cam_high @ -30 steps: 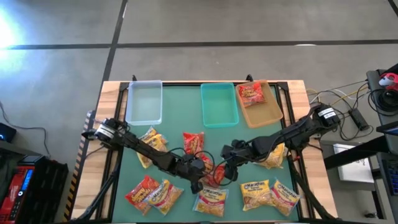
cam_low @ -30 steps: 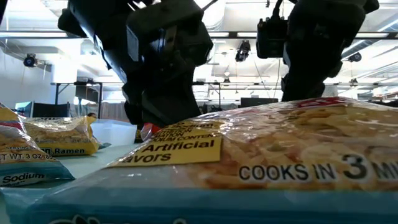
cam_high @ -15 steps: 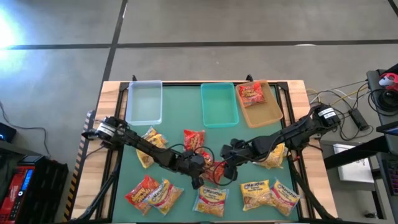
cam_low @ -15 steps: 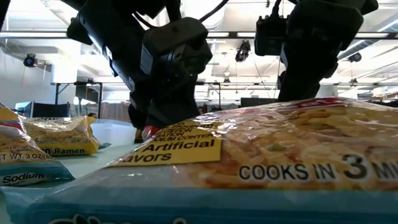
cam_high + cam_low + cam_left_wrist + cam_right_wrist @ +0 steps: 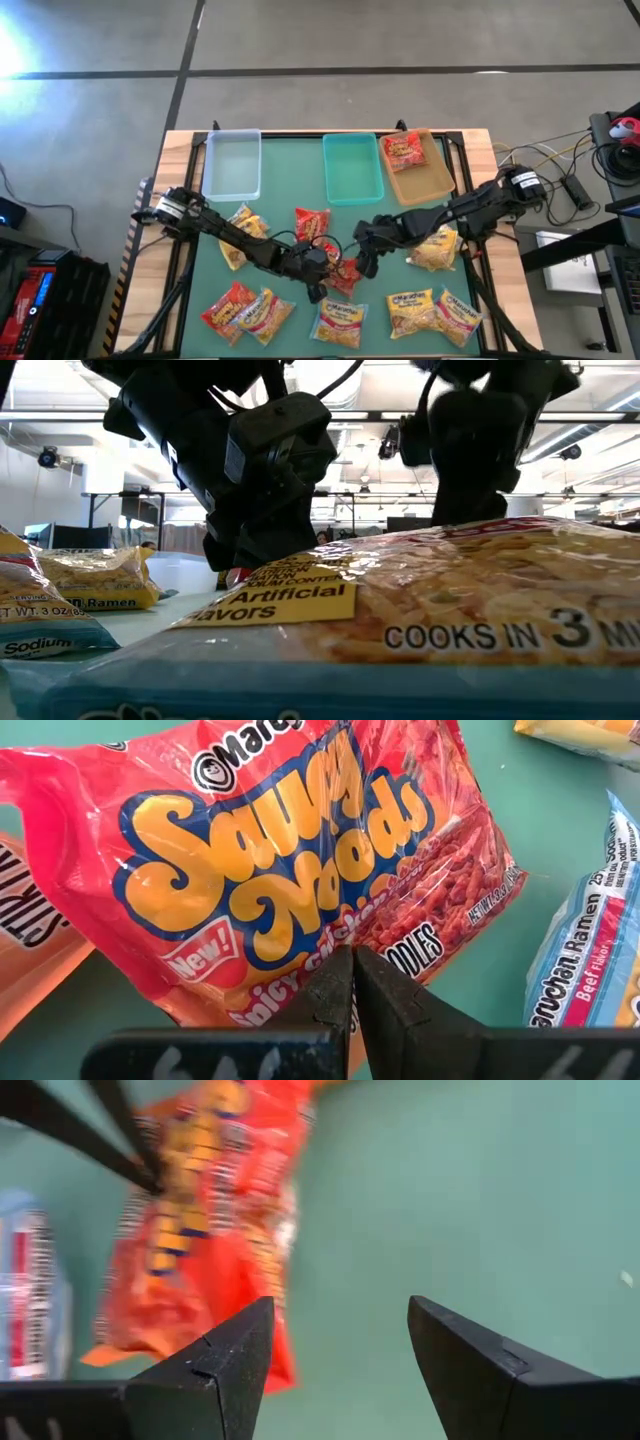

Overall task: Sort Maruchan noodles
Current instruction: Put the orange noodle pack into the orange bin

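Near the middle of the green table (image 5: 290, 195), the left hand (image 5: 352, 982) has its fingers pinched together on the edge of a red noodle packet (image 5: 290, 870). The right hand (image 5: 340, 1355) hangs just beside that packet with its fingers spread apart and nothing between them. Other noodle packets (image 5: 420, 312) lie scattered along the table's near side, and one red packet (image 5: 404, 150) sits in the tan bin (image 5: 432, 182).

Clear bin (image 5: 232, 165), teal bin (image 5: 352, 168), tan bin (image 5: 422, 172) along green table's (image 5: 290, 190) far edge.
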Tool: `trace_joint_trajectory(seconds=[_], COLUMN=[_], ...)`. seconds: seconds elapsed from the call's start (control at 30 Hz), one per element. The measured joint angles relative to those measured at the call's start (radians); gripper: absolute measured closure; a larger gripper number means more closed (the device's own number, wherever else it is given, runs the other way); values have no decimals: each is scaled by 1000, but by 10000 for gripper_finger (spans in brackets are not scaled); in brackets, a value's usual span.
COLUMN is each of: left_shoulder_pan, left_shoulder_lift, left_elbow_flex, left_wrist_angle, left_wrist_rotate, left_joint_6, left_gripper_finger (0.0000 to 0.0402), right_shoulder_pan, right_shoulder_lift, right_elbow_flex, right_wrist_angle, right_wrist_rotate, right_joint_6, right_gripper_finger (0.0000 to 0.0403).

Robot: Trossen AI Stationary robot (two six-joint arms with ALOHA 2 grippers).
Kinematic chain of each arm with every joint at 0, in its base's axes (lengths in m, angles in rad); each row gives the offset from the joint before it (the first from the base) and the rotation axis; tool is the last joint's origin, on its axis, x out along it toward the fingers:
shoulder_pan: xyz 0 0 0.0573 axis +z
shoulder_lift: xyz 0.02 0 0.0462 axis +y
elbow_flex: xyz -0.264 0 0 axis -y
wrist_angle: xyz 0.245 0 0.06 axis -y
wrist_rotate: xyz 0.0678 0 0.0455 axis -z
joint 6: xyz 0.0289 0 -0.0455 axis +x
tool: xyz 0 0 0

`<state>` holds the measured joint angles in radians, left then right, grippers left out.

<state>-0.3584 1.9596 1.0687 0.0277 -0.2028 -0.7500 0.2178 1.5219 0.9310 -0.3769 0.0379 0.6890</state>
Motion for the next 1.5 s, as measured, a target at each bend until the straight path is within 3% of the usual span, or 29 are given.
trace_joint_trajectory(seconds=[0.17,0.37,0.63,0.87,1.17,1.33,1.5], left_shoulder_pan=[0,0,0,0,1,2,3], left_shoulder_lift=[1,1,2,3,4,5,5], left_elbow_flex=[0,-2,-3,-5,-5,-6,-7], left_wrist_angle=[0,-1,3,10,11,13,9], left_wrist_rotate=[0,-17,-51,-62,-105,-150,-196], left_joint_6=[1,7,7,7,7,8,8], left_gripper_finger=[402,402,402,402,402,402,402], right_shoulder_pan=[-65,-75,-79,-93,-94,-74,-71], right_shoulder_lift=[0,0,0,1,4,4,4], right_elbow_flex=[-3,-8,-77,-182,-287,-294,-290], right_wrist_angle=[-13,11,244,385,711,723,721], right_wrist_rotate=[-114,-204,-293,-290,-278,-153,-145], right_joint_6=[-4,-151,-190,-152,12,71,73], right_gripper_finger=[160,127,115,115,115,115,115])
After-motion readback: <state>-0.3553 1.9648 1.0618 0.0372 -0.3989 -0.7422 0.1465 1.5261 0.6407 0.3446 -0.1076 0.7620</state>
